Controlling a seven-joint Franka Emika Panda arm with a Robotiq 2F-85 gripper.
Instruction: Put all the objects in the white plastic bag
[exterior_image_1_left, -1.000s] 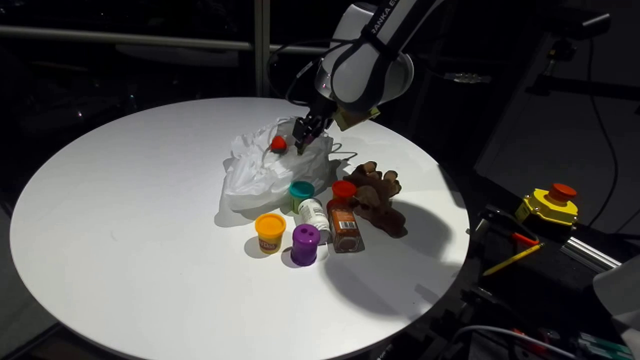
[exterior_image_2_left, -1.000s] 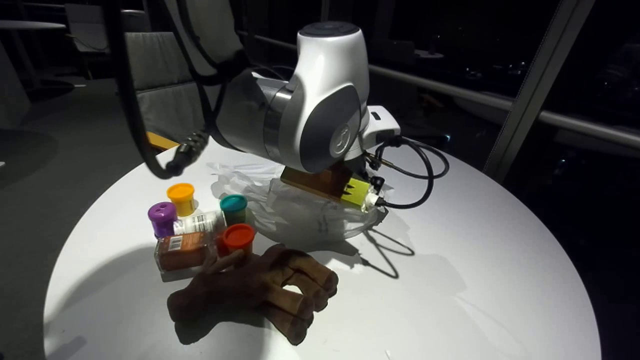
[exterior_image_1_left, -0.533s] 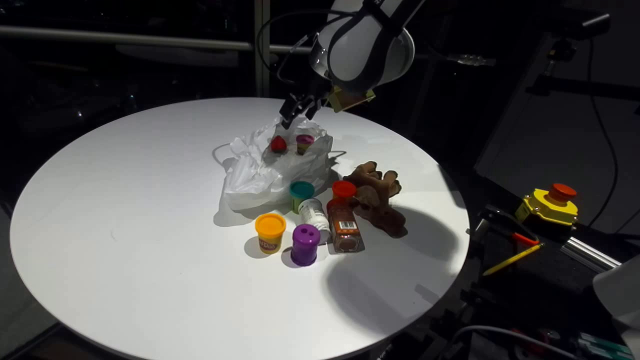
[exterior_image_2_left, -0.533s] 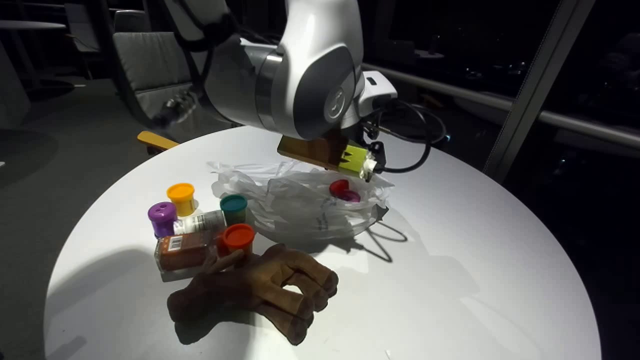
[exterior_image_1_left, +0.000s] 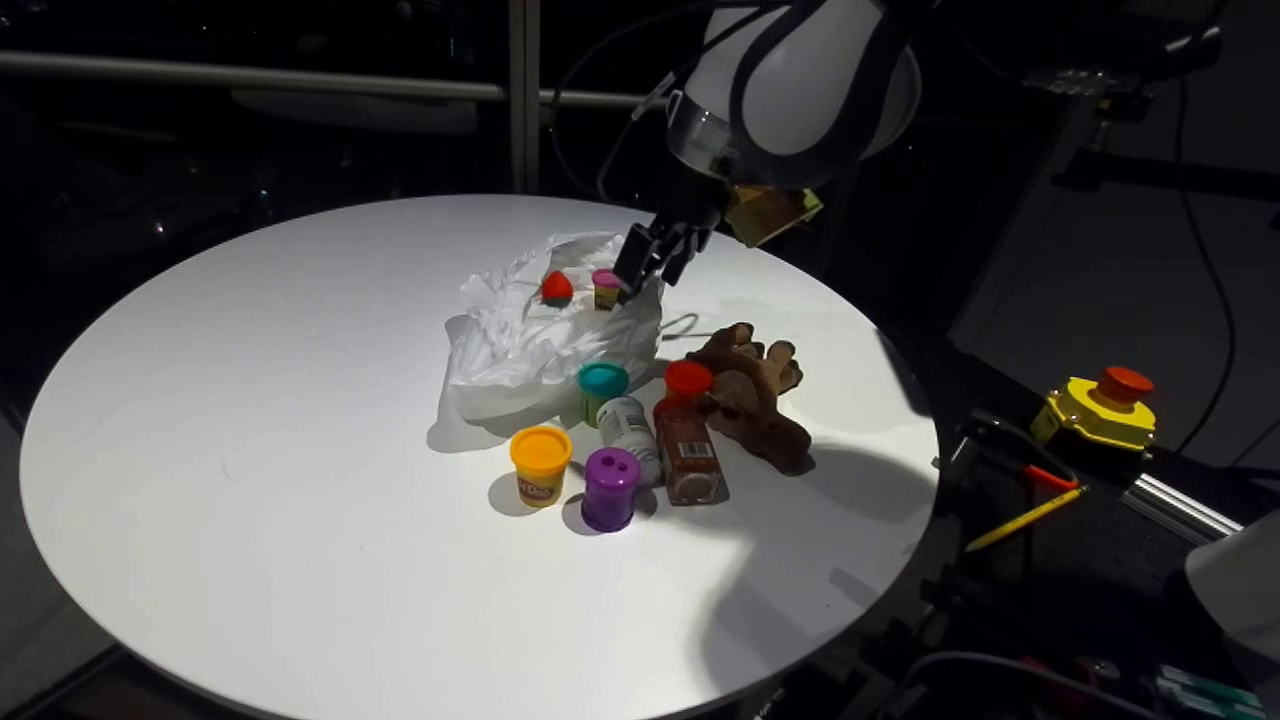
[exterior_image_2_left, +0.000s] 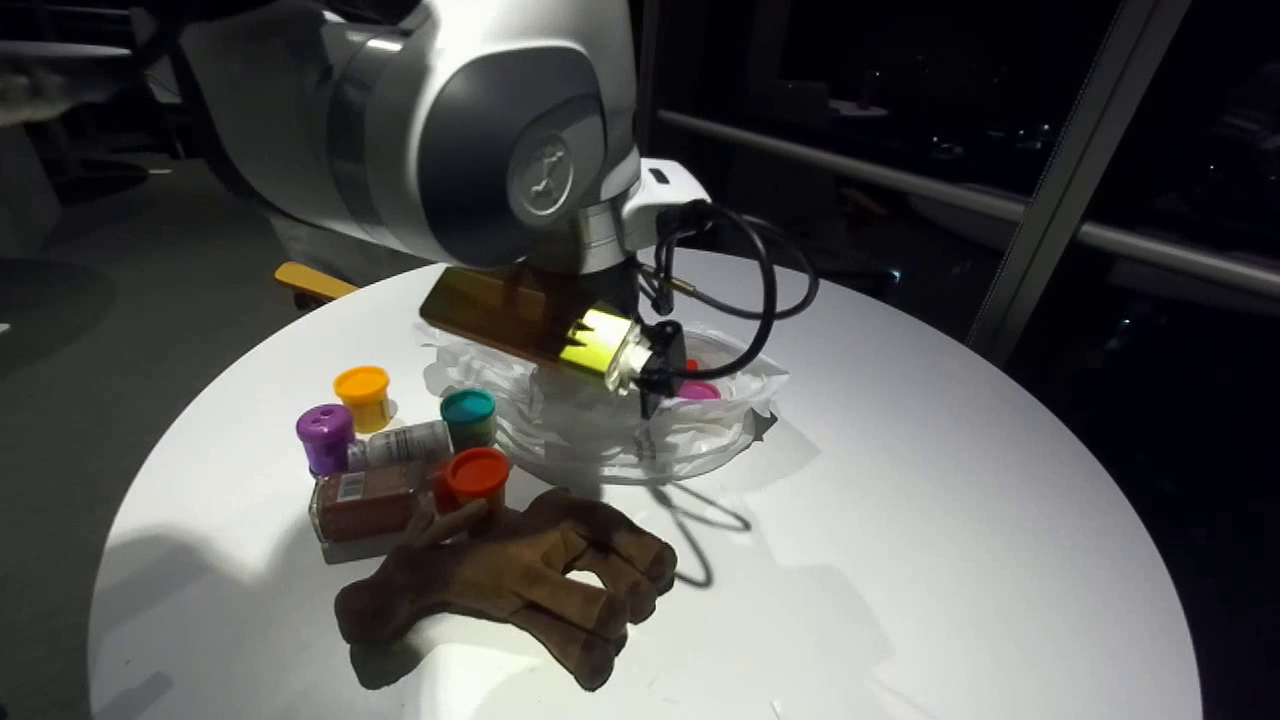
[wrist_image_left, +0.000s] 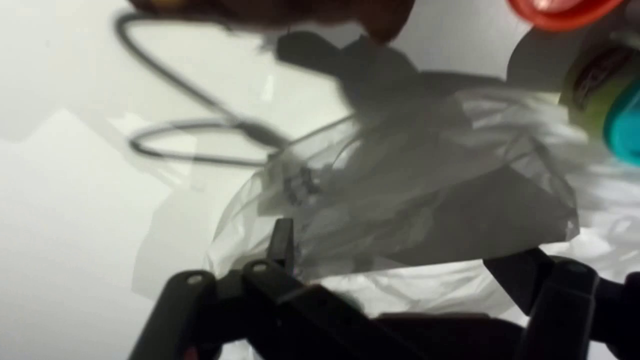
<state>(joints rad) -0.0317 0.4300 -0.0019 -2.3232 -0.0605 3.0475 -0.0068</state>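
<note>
While your claw (exterior_image_1_left: 648, 277) hangs spread at the right rim of the bag (exterior_image_1_left: 530, 370), in an exterior view you can see the bag's long axis run lower left to upper right, mouth up. Your red piece (exterior_image_1_left: 557, 288) and pink tub (exterior_image_1_left: 606, 290) sit inside it, the tub upright. Outside, your yellow tub (exterior_image_1_left: 540, 465), purple shaker (exterior_image_1_left: 610, 490) and teal tub (exterior_image_1_left: 603, 385) all stand upright, teal just beside the bag. Your white bottle (exterior_image_1_left: 628, 435) lies slanting down to the right; just beside it lies the spice jar (exterior_image_1_left: 688, 455), base toward the camera, far end by the red tub (exterior_image_1_left: 687, 378). Your table (exterior_image_1_left: 250, 480) is round and white, and it's dark behind the rail (exterior_image_1_left: 250, 77).

In an exterior view you get the brown figure (exterior_image_2_left: 500, 575) best: long axis left to right, blunt end left, finger-like stubs pointing right. A black cable (exterior_image_2_left: 768, 290) loops by your claw, so I can't tell how the jaws stand from there.

Wrist view's where you see the jaws clearly, wide apart with the bag below. You also get dark shadows (wrist_image_left: 300, 185) on the plastic and a looped shadow (wrist_image_left: 262, 134) on the table.
</note>
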